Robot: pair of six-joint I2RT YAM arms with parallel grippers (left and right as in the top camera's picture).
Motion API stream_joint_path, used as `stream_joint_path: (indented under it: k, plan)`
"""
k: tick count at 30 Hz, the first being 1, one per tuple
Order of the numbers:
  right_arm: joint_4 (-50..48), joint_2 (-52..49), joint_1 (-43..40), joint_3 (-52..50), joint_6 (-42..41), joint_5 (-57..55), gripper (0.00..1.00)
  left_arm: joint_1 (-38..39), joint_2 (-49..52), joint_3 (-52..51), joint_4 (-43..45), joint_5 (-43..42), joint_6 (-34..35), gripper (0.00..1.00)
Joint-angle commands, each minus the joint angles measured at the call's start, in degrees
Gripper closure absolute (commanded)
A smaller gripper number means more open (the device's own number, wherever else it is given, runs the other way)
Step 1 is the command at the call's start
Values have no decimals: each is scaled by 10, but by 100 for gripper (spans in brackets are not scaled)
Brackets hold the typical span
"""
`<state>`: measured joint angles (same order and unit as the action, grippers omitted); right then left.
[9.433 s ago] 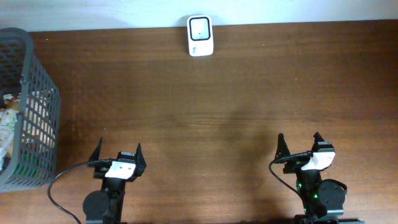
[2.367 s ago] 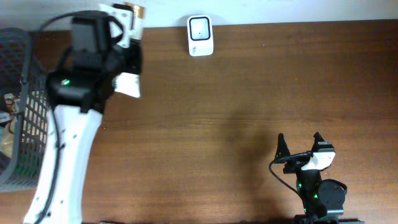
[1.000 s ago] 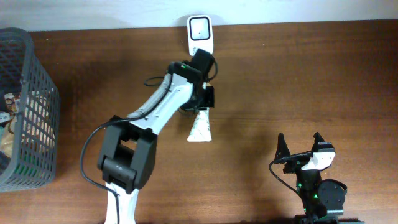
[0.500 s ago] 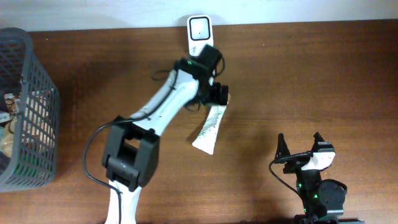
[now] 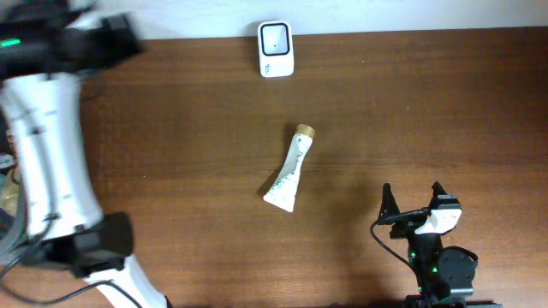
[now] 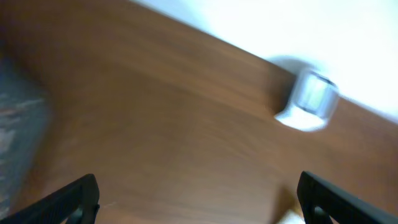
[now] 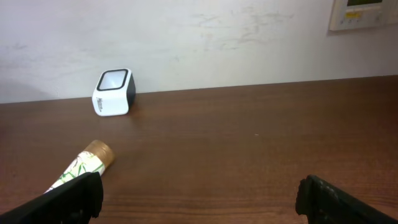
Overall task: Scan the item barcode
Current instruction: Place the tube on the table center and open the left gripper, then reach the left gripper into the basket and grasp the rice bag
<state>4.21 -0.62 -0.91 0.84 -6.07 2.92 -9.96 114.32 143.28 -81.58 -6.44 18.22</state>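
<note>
the table (image 5: 428, 103) is dark brown wood with fine grain and a smooth, low-sheen finish; the wall (image 7: 249, 37) behind it is pale, matt and faintly scuffed. the tube (image 5: 288, 173) looks like soft white plastic printed in green, with a tan cap (image 5: 304, 131). the scanner (image 5: 276, 68) is smooth white plastic around a glossy window (image 5: 274, 38), and the left arm (image 5: 47, 154) has a smooth white shell.

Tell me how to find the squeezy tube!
Look at the brown wooden table, near its middle. The tube lies flat there, in front of the white barcode scanner at the far edge. It is long, white with green print and a tan cap.
</note>
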Motion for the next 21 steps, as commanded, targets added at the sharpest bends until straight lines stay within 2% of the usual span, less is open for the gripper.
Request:
stream_joint_path:
  k: [1, 4, 9, 14, 21]
  plan:
    - [-1, 4, 5, -5, -4, 3, 2, -115, 1, 0, -30, 23, 43, 1]
    - [-1, 4, 5, -5, -4, 3, 2, -209, 3, -21, -29, 35, 56, 1]
    - [-1, 4, 5, -5, -4, 3, 2, -296, 3, -102, -30, 32, 67, 1]
    - [-1, 4, 5, -5, -4, 3, 2, -353, 3, -216, -14, 36, 68, 1]
    - [-1, 4, 5, -5, -4, 3, 2, -385, 3, -311, 41, 163, 65, 1]
